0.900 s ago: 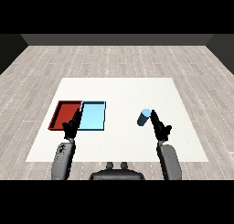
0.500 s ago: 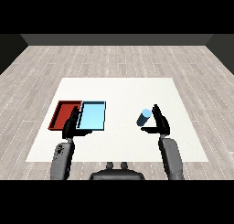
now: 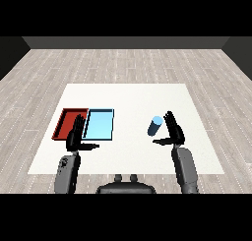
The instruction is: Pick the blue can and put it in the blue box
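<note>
The blue can [image 3: 155, 126] stands upright on the white table, right of centre. My right hand [image 3: 173, 129] is open just to the can's right, fingers straight and pointing up, thumb reaching under the can's near side; I cannot tell whether it touches. The light blue tray [image 3: 100, 124] lies left of centre, and nothing lies in it. My left hand [image 3: 76, 135] is open at the near edge between the two trays, its thumb sticking out to the right.
The red tray [image 3: 69, 123] lies directly left of the light blue tray, sharing a side. The white table [image 3: 128, 97] stretches far beyond the trays and can; grey plank floor surrounds it.
My right hand has opened. The can and the left hand have stayed in place.
</note>
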`<state>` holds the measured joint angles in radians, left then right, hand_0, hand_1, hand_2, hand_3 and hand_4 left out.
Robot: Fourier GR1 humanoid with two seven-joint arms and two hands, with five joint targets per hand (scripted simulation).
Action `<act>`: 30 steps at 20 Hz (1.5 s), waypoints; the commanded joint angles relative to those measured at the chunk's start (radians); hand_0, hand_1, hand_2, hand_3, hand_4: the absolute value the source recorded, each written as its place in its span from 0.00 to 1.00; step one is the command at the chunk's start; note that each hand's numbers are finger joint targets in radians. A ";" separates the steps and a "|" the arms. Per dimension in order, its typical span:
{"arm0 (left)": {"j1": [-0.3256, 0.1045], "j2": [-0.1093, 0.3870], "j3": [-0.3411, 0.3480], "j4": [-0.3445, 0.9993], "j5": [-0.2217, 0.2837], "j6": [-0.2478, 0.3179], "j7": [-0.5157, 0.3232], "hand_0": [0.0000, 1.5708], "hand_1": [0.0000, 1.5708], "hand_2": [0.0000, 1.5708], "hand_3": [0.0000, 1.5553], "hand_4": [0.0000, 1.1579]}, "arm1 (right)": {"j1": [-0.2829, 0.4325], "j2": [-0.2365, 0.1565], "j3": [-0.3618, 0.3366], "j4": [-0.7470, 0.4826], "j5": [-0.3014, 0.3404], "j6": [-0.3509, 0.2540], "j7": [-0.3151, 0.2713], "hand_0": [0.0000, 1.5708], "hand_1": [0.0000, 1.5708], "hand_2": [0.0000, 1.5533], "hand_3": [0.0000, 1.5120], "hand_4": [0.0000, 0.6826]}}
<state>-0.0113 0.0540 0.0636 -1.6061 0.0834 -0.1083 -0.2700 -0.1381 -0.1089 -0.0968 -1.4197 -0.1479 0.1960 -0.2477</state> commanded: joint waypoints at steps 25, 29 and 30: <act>-0.034 0.002 0.007 -0.091 0.052 0.012 0.107 0.00 0.00 0.00 0.00 0.00 | -0.275 -0.045 -0.117 0.534 -0.043 -0.010 -0.120 0.00 0.00 0.00 0.00 0.00; 0.009 0.023 0.036 -0.008 0.054 -0.037 -0.015 0.00 0.00 0.00 0.00 0.00 | -0.312 -0.012 -0.103 0.631 -0.028 -0.028 -0.173 0.00 0.00 0.00 0.00 0.00; 0.024 0.014 0.034 -0.031 0.054 -0.031 -0.023 0.00 0.00 0.00 0.00 0.00 | -0.327 -0.005 -0.100 0.622 -0.028 -0.050 -0.167 0.00 0.00 0.00 0.00 0.00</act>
<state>-0.0131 0.0666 0.0928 -1.6117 0.1344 -0.1362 -0.2810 -0.4249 -0.1368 -0.2005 -0.8691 -0.1789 0.1670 -0.3801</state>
